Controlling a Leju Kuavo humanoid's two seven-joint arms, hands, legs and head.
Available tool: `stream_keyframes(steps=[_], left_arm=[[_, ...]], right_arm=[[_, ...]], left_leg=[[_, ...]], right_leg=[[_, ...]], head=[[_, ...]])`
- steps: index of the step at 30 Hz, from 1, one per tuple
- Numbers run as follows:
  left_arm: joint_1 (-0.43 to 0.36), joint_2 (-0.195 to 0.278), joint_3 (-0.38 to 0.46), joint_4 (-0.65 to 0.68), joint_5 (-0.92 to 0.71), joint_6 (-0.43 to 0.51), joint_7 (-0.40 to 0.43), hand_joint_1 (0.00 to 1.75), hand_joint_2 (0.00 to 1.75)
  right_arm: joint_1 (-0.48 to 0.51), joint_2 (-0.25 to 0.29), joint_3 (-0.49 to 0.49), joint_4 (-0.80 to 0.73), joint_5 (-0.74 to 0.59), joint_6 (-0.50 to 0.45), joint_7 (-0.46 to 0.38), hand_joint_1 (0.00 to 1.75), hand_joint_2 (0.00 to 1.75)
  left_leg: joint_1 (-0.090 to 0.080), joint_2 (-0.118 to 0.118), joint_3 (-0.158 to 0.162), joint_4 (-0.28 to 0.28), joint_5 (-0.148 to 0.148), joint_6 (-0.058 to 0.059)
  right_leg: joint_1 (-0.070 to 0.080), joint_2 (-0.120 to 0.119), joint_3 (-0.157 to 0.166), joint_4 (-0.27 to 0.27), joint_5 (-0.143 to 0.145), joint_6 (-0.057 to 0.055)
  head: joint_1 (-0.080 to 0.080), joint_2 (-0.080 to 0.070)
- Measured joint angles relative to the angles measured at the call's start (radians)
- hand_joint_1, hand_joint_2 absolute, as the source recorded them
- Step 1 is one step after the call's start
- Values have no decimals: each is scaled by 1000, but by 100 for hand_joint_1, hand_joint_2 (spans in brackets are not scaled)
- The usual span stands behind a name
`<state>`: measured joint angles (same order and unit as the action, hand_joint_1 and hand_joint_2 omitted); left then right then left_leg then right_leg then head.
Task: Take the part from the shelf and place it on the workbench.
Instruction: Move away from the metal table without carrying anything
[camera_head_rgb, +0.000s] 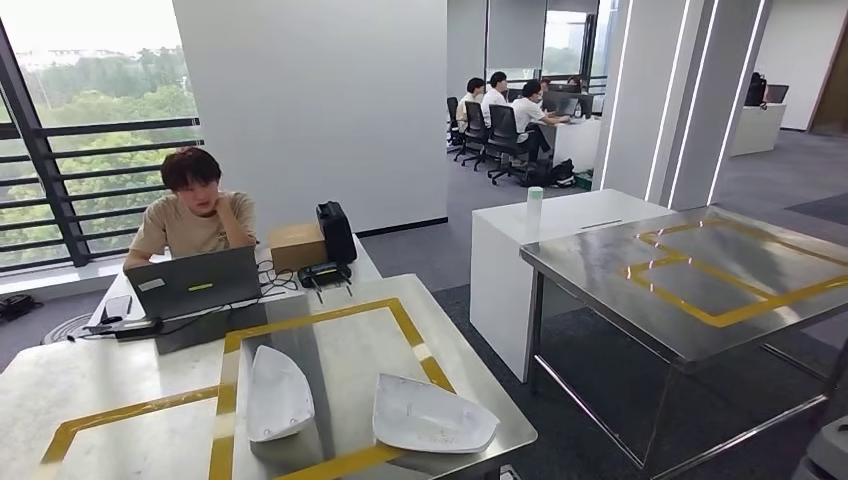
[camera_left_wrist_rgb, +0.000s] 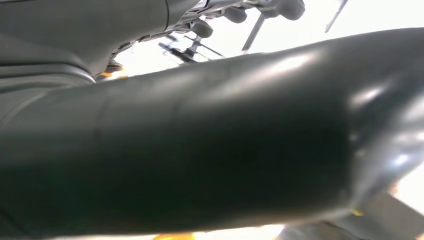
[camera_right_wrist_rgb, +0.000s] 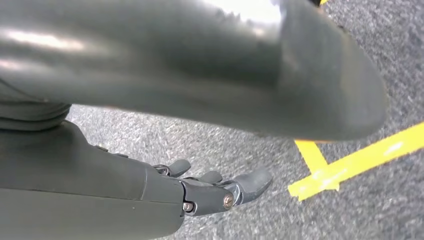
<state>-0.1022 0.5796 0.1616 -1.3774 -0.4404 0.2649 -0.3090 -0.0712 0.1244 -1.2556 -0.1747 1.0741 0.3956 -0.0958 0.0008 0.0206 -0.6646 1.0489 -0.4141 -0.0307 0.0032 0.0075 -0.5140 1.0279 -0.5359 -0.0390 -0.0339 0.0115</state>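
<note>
Judged from the pictures, the task was at its start or between two rounds: nothing was carried, and no part was on the way.

Nearest in the head view, two white moulded parts lay side by side on a steel desk (camera_head_rgb: 455, 360) marked with yellow tape, both lying flat, close but apart. Whether this desk served as the shelf or as the workbench, I could not tell. A second steel desk (camera_head_rgb: 690, 275) with yellow tape stood to the right, well apart.

The right hand (camera_right_wrist_rgb: 220, 190) hung low over grey carpet near a yellow floor line (camera_right_wrist_rgb: 350, 165); its fingers were loosely curved and apart, holding nothing. In the left wrist view, dark fingers of the left hand (camera_left_wrist_rgb: 240, 12) showed beyond a dark body part; whether they were spread or closed, I could not tell.

Behind the near desk a person (camera_head_rgb: 195, 215) sat at a laptop (camera_head_rgb: 195, 285), and further away more people worked at desks.
</note>
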Motion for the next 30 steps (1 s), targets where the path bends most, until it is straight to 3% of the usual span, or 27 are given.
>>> stream_keyframes(steps=[3, 4, 5, 6, 8, 10, 11, 12, 14, 15, 17, 19, 20, 22, 24, 26, 28, 30], left_arm=[[96, -7, 62, -8, 8, 11, -33, 0, 0], [127, -15, 80, -8, 10, 16, -47, 0, 0], [157, -28, 97, -6, 11, 21, -64, 0, 0], [185, -44, 114, -3, 10, 29, -82, 0, 0], [231, -80, 149, 7, -2, 48, -119, 0, 0], [265, -124, 191, 18, -25, 64, -151, 0, 0], [281, -150, 216, 25, -41, 69, -167, 0, 0], [296, -177, 245, 36, -61, 70, -185, 0, 0], [314, -237, 323, 76, -109, 61, -231, 0, 0], [315, -267, 371, 106, -136, 53, -259, 0, 0], [309, -324, 478, 195, -190, 43, -317, 0, 0], [293, -364, 590, 327, -249, 62, -345, 0, 0], [281, -380, 643, 402, -284, 84, -333, 0, 0], [251, -412, 738, 564, -365, 150, -246, 0, 0], [226, -444, 807, 718, -431, 209, -118, 0, 0], [204, -478, 851, 845, -463, 232, 29, 0, 0], [173, -522, 884, 954, -481, 225, 269, 0, 0], [143, -578, 915, 1036, -489, 214, 540, 0, 0]], right_arm=[[0, 0, -3, 0, -5, -2, 0, 0, 0], [1, -1, -6, 0, -8, -2, -1, 0, 0], [1, -1, -9, 0, -11, -2, -1, 0, 0], [2, -1, -13, 0, -13, -2, -2, 0, 0], [3, -1, -18, 0, -15, -2, -1, 0, 0], [4, -3, -20, 0, -14, -2, 4, 0, 0], [5, -3, -20, 0, -11, -2, 8, 0, 0], [6, -4, -20, 0, -6, -2, 14, 0, 0], [11, -4, -20, 0, 10, -2, 27, 0, 0], [14, -4, -20, 0, 20, -2, 33, 0, 0], [17, -3, -17, 0, 41, 4, 41, 0, 0], [16, -5, -10, 0, 65, 20, 46, 0, 0], [14, -7, -4, 0, 78, 27, 48, 0, 0], [10, -14, 15, 0, 106, 31, 51, 0, 0], [5, -21, 36, 0, 127, 30, 48, 0, 0], [1, -26, 54, 0, 142, 31, 32, 0, 0], [0, -31, 74, 0, 160, 32, 10, 0, 0], [-3, -36, 96, 0, 177, 33, -11, 0, 0]], left_leg=[[6, -14, -34, 132, -137, -16], [8, -15, -40, 188, -167, -19], [11, -16, -38, 227, -174, -22], [15, -16, -22, 238, -160, -25], [23, -16, 56, 166, -117, -27], [22, -17, 154, 38, -123, -24], [20, -19, 182, -8, -135, -18], [13, -20, 191, -31, -142, -9], [6, -19, 178, -40, -129, 15], [4, -17, 171, -41, -119, 26], [5, -13, 151, -43, -100, 43], [3, -9, 125, -42, -80, 50], [2, -8, 111, -41, -69, 50], [1, -7, 82, -37, -46, 49], [0, -9, 54, -30, -25, 46], [-1, -10, 38, -24, -7, 38], [0, -13, 34, -26, 14, 27], [1, -18, 28, -24, 15, 17]], right_leg=[[-1, -7, -30, -4, 30, -13], [0, -7, -43, -3, 40, -14], [0, -7, -57, -2, 50, -13], [1, -8, -73, 0, 61, -10], [0, -8, -100, 6, 79, -3], [0, -7, -116, 11, 95, 9], [-1, -6, -120, 11, 103, 16], [-3, -5, -121, 10, 111, 23], [-11, -3, -125, 9, 119, 37], [-14, -3, -130, 20, 104, 42], [-16, -4, -151, 92, 17, 49], [-14, -4, -171, 208, -77, 53], [-13, -4, -170, 253, -93, 53], [-10, -4, -126, 256, -58, 50], [-6, -4, -24, 141, -18, 43], [0, -4, 69, 6, -31, 35], [4, -7, 92, -46, -43, 27], [0, -12, 77, -48, -21, 17]], head=[[-1, 0], [-2, 0], [-2, 0], [-2, 0], [-2, 0], [-1, 0], [-1, 0], [-1, 0], [-1, 0], [0, 0], [0, 0], [2, 0], [2, 0], [2, 0], [2, 0], [2, 0], [2, 0], [1, 0]])
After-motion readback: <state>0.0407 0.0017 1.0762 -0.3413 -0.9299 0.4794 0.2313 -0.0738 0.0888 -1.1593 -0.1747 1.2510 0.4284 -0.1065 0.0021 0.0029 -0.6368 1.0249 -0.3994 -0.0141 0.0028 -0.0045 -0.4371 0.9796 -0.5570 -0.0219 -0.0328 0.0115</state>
